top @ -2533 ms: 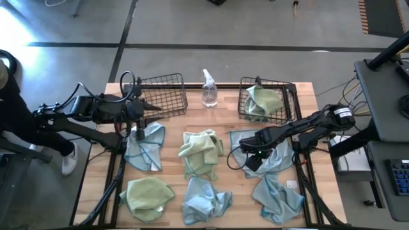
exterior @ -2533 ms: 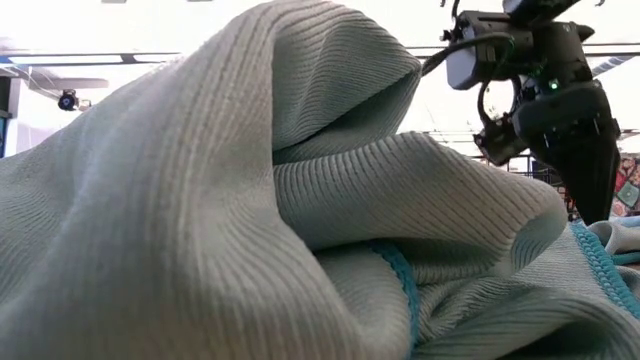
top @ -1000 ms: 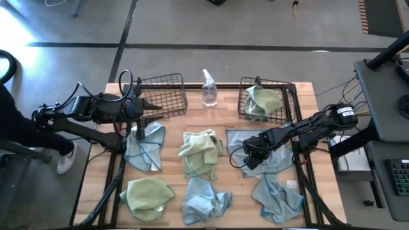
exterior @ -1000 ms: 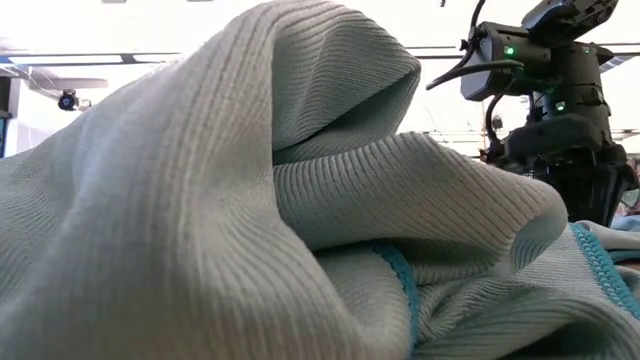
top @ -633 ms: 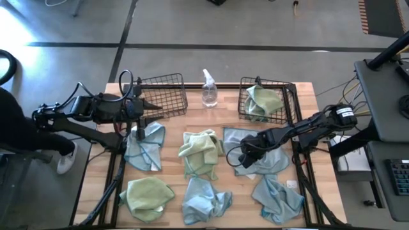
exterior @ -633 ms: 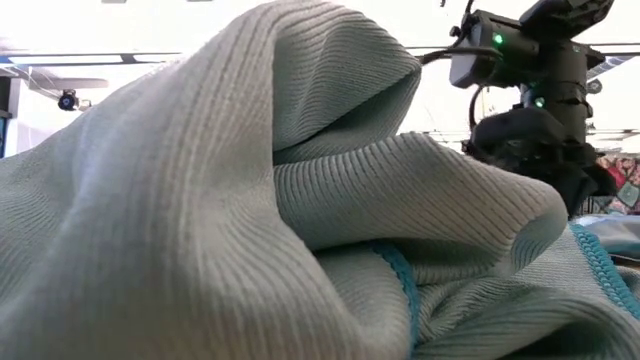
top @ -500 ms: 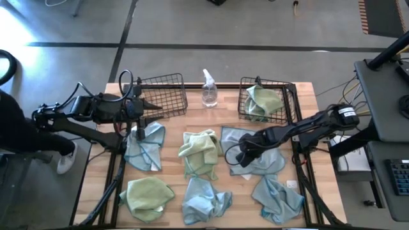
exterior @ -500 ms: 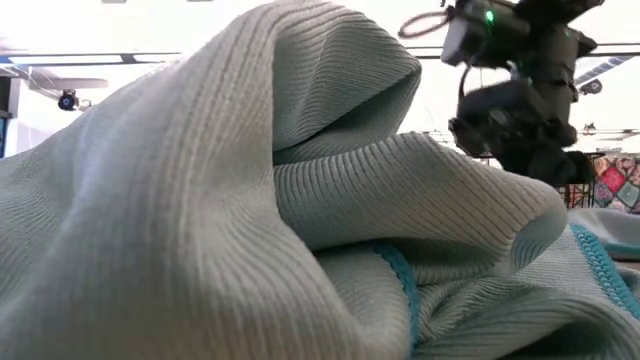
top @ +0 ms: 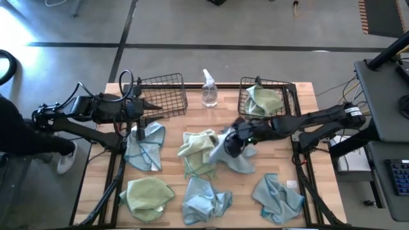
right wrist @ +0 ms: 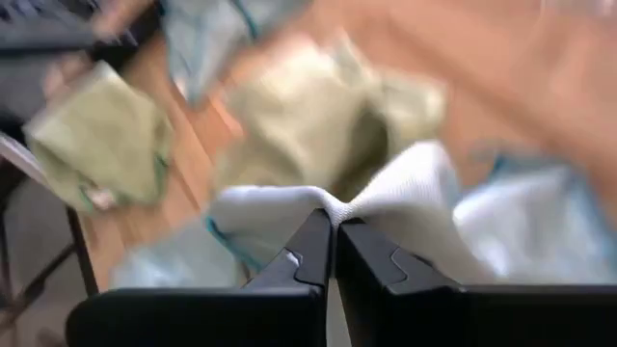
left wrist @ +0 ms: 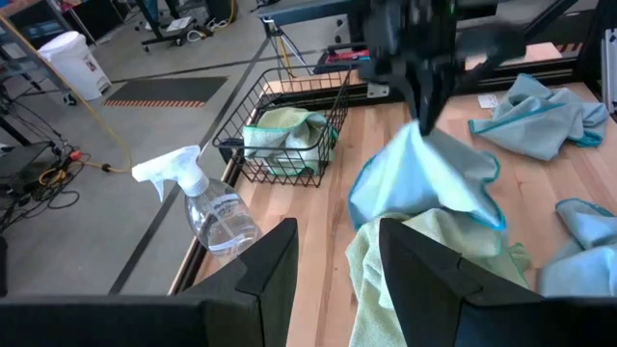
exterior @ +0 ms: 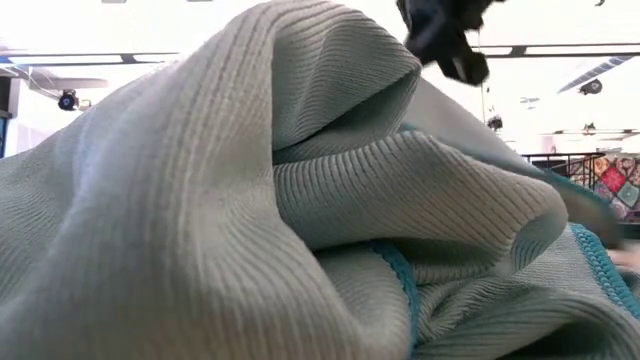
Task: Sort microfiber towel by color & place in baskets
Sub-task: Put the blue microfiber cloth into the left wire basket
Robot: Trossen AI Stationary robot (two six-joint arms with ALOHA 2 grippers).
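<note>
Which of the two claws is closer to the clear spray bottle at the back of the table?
The right claw: it sits just in front and right of the clear spray bottle, pinching a light blue cloth. The left claw hangs farther off, by the empty black wire basket.

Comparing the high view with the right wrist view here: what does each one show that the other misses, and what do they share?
Only the high view shows both baskets, the left basket empty and the right basket holding a yellow-green towel, plus the spray bottle and the left gripper by the left basket. Only the right wrist view shows the grip close up: the right gripper shut on a fold of the light blue towel. Both show that towel lifted over the wooden table, beside the middle yellow-green towel.
</note>
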